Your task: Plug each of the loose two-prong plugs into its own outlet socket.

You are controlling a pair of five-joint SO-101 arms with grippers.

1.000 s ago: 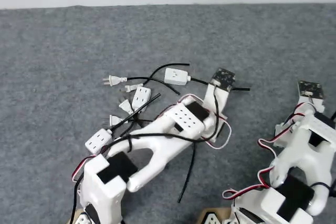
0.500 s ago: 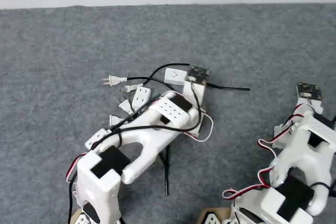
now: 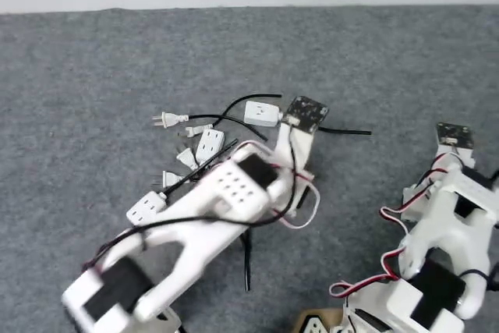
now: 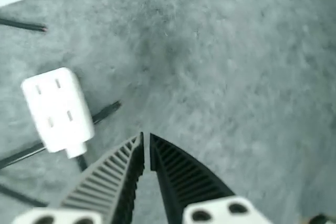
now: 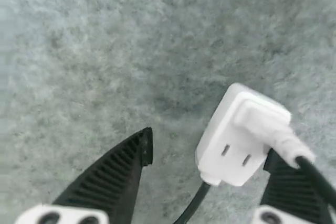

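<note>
High view: cluster of parts at frame centre-left on the grey surface point(image 3: 374, 52).
- top socket point(image 3: 261, 113) at upper centre, black cord point(image 3: 343, 131) running right from that area
- middle socket point(image 3: 209, 144) just below and left of it
- lower socket point(image 3: 146, 208) further down-left, beside the left arm point(image 3: 226, 193)
- long plug point(image 3: 165, 120) at the left end of the cluster, prongs pointing left, not in any socket
- second plug point(image 3: 170, 179) between middle and lower sockets, also loose
- cords cross over each other through the whole cluster

The left arm runs diagonally from lower left to centre. Its wrist end sits right beside the top socket. The right arm point(image 3: 448, 216) is at the right edge of the frame, well apart from the cluster.

Left wrist view: left pincer point(image 4: 146, 139) is narrow, with only a thin slit between the fingers and nothing in it. It hangs over bare surface. A socket block point(image 4: 58, 111) lies to the left of the tips, slot face up, near but apart. A thin cord passes under that block.

Right wrist view: right pincer point(image 5: 210, 142) is wide. A white cube socket point(image 5: 231, 148) sits between the fingers, close to the right-hand one, two-slot face towards the camera. A plug body point(image 5: 260, 119) with a black lead is seated on its upper side. Cannot tell whether the cube touches the finger; the other finger is well clear of it.
</note>
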